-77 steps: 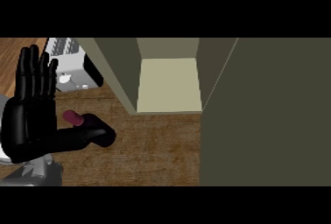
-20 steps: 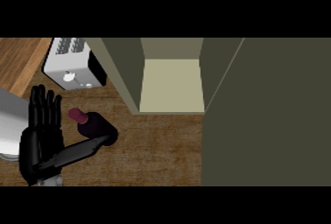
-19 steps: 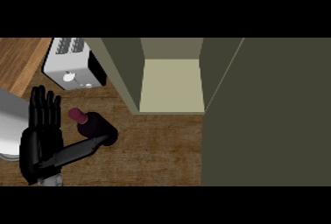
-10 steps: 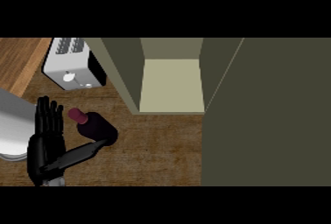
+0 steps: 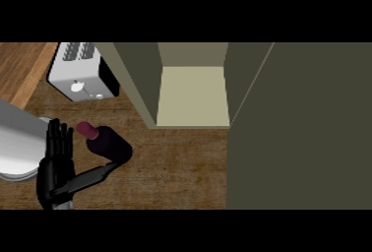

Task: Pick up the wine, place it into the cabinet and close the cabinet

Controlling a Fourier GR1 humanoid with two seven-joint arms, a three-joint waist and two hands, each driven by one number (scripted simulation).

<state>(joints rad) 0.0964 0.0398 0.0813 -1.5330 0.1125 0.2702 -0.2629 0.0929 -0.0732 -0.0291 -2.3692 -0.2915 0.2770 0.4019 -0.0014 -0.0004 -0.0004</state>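
One wine bottle (image 5: 108, 145), dark-bodied with a maroon cap, stands on the wood-grain counter (image 5: 174, 167). At its nine o'clock the left hand (image 5: 56, 165) has fingers straight and close together, thumb near the bottle. At one o'clock the olive cabinet (image 5: 193, 96) gapes open; at twelve sits a boxy white toaster (image 5: 81, 71).

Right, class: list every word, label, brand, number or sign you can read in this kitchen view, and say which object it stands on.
None: no readable text anywhere.
Wine bottle: no label shows from above.
Toaster: only a small white knob on its front, no lettering.
Cabinet and its open door: plain surfaces.
Left hand: no markings.
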